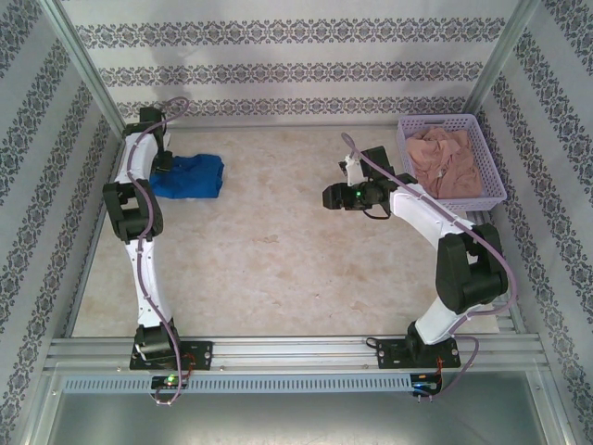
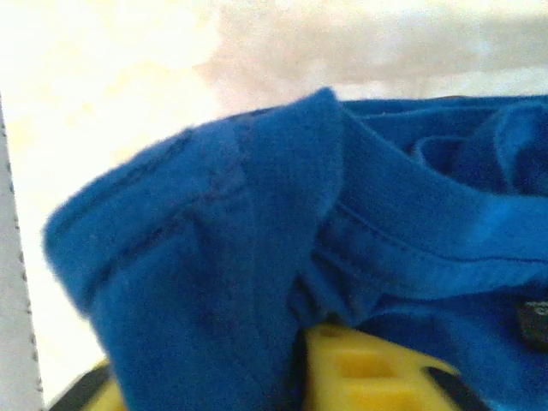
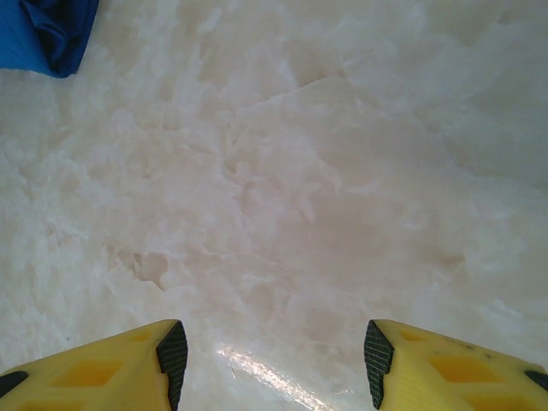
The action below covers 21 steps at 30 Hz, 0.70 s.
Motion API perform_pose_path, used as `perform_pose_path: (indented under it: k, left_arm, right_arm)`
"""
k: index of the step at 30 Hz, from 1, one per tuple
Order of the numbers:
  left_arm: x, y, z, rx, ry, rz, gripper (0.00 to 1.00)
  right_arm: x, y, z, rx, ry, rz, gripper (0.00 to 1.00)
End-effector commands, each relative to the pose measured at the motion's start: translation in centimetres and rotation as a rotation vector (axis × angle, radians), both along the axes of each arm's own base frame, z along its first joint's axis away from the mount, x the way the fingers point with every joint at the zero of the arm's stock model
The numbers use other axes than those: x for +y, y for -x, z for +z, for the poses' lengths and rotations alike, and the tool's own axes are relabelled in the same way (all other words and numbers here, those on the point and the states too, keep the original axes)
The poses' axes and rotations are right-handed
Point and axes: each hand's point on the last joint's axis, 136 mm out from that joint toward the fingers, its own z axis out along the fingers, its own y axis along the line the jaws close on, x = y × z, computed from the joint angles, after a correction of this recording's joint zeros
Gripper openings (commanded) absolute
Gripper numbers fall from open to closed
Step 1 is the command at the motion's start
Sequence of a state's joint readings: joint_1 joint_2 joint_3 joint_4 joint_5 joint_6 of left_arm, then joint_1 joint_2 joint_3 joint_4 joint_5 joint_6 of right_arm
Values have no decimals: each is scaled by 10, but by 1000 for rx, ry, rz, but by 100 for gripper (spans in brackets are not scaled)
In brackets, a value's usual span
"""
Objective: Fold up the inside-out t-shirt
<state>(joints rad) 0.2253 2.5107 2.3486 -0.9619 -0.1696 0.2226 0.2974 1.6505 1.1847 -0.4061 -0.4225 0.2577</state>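
While my left gripper (image 1: 165,159) is sitting at the left edge of the inside-out t-shirt (image 1: 192,176), blue cloth is draping over 1 yellow finger (image 2: 364,372), and its jaws are standing slightly open, but I cannot tell whether they are pinching anything. That t-shirt is lying folded at the far left of the surface (image 1: 278,269). My right gripper (image 3: 272,355) is hanging open right of the middle, holding nothing. A pinkish garment (image 1: 447,159) is lying in the lilac basket (image 1: 435,121) at the far right.
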Motion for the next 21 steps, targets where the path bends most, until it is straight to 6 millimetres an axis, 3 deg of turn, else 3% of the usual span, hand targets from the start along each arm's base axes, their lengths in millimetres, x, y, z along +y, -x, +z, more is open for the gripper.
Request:
perform_pose_path:
  k: [1, 4, 8, 14, 17, 21]
  left_arm:
    - [12, 14, 26, 0, -15, 69, 46]
    - [16, 21, 57, -51, -38, 119, 62]
    - [9, 38, 109, -175, -21, 195, 79]
    - [-67, 81, 178, -558, 217, 138, 99]
    - [-92, 118, 190, -726, 308, 128, 100]
    - [-102, 161, 178, -890, 356, 150, 100]
  right_arm:
    - [-6, -5, 11, -37, 51, -18, 59]
    - [-22, -6, 19, -87, 132, -57, 61]
    - [-59, -11, 37, -199, 316, -147, 63]
    - [-111, -9, 68, -417, 538, -294, 69]
    - [-130, -1, 76, -495, 583, -358, 76]
    - [-159, 3, 65, -505, 539, -480, 95]
